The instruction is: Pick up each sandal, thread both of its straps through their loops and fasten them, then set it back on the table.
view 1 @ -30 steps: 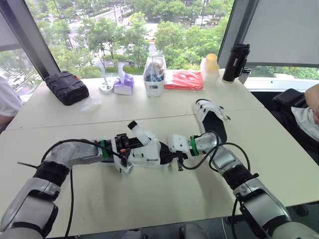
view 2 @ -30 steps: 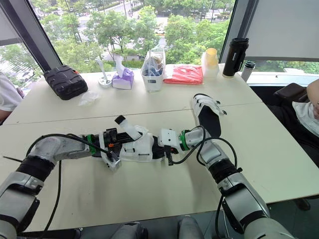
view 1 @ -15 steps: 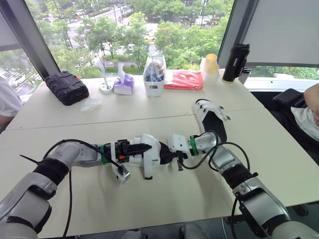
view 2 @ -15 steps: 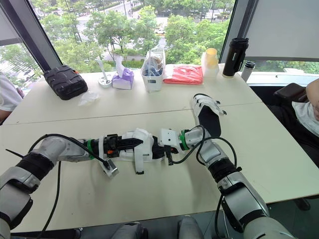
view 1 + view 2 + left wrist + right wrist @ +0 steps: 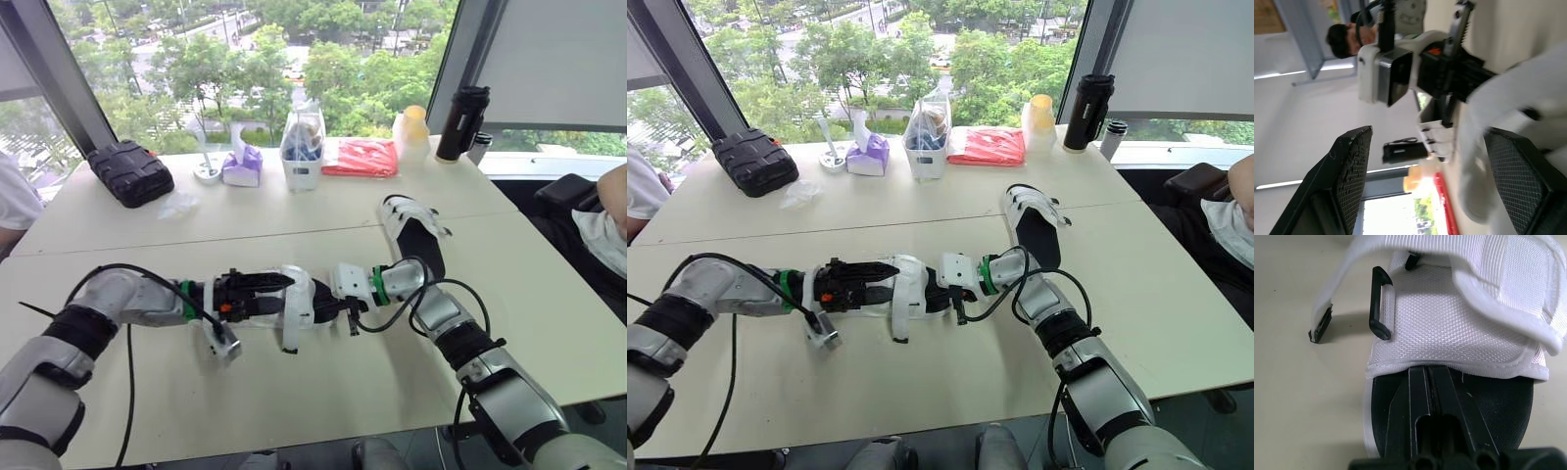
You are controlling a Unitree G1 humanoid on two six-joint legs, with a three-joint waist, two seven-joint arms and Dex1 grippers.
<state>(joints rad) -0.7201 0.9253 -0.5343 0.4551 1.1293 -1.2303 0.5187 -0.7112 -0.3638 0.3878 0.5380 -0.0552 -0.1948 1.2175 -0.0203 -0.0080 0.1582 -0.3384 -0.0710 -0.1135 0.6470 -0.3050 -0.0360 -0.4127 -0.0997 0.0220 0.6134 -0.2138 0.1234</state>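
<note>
Right wrist view: right end effector (image 5: 1429, 370) closed atop sandal (image 5: 1449, 318); head views: left end effector (image 5: 1426, 131) open at far end.

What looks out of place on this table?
One strap of the nearer sandal hangs loose over its side, its end down by the table instead of passing through the black loop. Nothing else stands out.

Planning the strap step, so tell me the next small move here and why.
Probably lower the open left gripper onto the loose strap and close on its end. The strap hangs free off the sandal, its tip lying beside the black loop, not through it, while the shut right gripper rests on the insole, likely steadying the sandal.
</note>
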